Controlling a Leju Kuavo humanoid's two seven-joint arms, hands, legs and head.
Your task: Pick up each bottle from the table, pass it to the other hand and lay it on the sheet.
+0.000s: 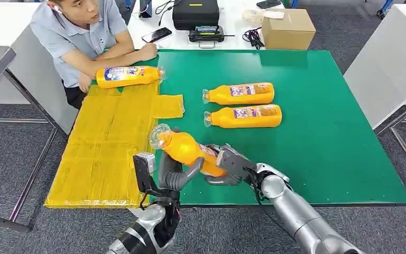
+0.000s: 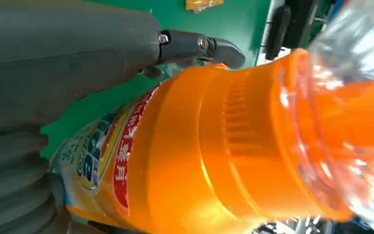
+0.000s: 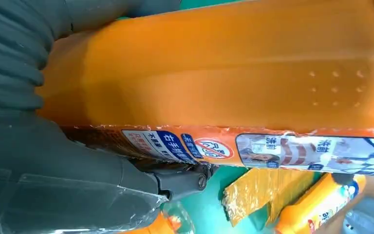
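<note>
- Right hand grips the base of an orange bottle; left hand wraps its middle.
- Sheet at left carries one bottle.
- Two bottles lie on the desk.

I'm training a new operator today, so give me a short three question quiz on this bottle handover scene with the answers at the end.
1. True or false: one orange bottle already lies at the far end of the yellow sheet.
2. How many bottles lie free on the green mat, away from both hands?
3. Multiple choice: the lifted bottle is touched by A) the left hand alone, B) the right hand alone, C) both hands.

Key: 1 true. 2 two. 3 C, the right hand at its base end, the left nearer its clear cap.
</note>
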